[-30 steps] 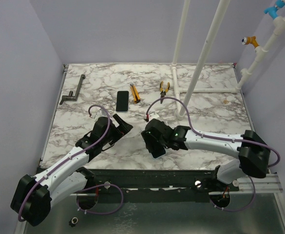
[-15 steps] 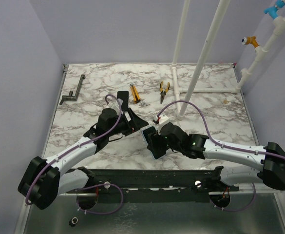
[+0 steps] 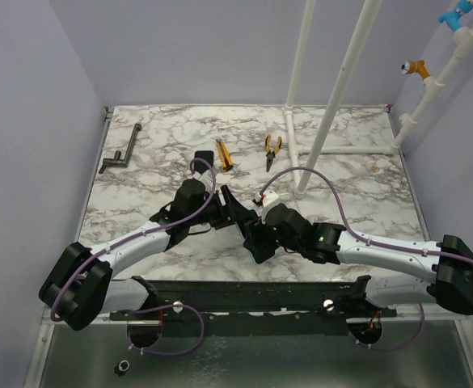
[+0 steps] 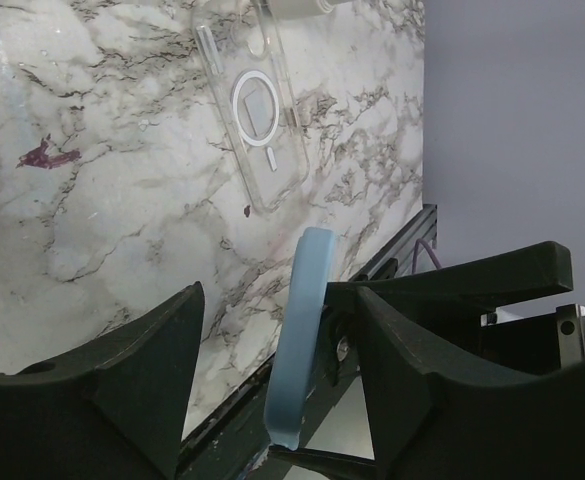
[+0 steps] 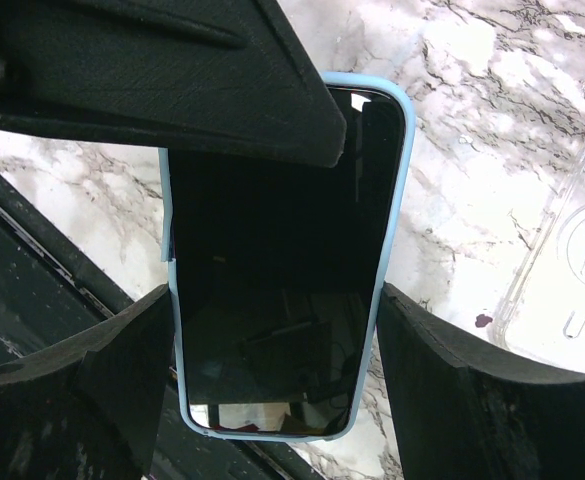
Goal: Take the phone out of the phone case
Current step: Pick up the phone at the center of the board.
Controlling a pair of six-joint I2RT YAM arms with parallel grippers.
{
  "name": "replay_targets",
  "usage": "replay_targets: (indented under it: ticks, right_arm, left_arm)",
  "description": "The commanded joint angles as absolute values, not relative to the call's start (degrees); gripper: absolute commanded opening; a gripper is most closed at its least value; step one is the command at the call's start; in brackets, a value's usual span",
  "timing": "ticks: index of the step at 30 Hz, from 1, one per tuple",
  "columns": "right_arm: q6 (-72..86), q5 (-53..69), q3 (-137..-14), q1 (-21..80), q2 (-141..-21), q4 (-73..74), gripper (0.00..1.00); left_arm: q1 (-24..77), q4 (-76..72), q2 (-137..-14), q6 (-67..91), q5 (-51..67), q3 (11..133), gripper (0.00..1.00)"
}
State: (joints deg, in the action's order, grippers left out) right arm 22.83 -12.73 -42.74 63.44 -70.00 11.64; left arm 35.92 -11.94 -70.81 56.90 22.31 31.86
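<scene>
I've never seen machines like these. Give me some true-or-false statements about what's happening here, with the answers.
1. The phone held in the right claw wears a light blue case. True.
2. A clear case lies on the marble table with nothing in it. True.
3. The left claw is holding the yellow-handled pliers. False: the pliers lie at the far side of the table, away from both claws.
4. The two claws are at opposite ends of the table. False: they meet at the phone, near the table's front middle.
5. The phone's screen is lit and showing a picture. False: it is dark.
</scene>
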Motion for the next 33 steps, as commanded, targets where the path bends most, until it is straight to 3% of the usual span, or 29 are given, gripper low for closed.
replay_targets:
  ticks: [1, 12, 18, 22, 33]
  right_arm:
    - [22.2, -14.9, -44.5, 63.9, -70.0, 8.7, 0.0]
    - [22.0, -15.6, -44.7, 64.0, -70.3, 8.3, 0.0]
    - [21.9, -15.9, -44.9, 64.0, -70.0, 8.5, 0.0]
    - [21.7, -16.2, -45.2, 64.1, -70.1, 8.8, 0.0]
    - [21.2, -16.5, -46.0, 64.0, -70.8, 9.0, 0.0]
  left_arm:
    - [36.6, -13.3, -72.0, 55.1, 23.7, 34.3, 0.57]
    - [37.1, -14.7, -72.3, 55.0, 25.6, 34.2, 0.36]
    - [37.2, -15.0, -72.6, 55.4, 26.2, 34.1, 0.44]
    - [37.4, -15.2, -72.3, 55.4, 26.2, 33.6, 0.43]
    - [37.4, -15.5, -72.8, 55.3, 27.1, 34.0, 0.18]
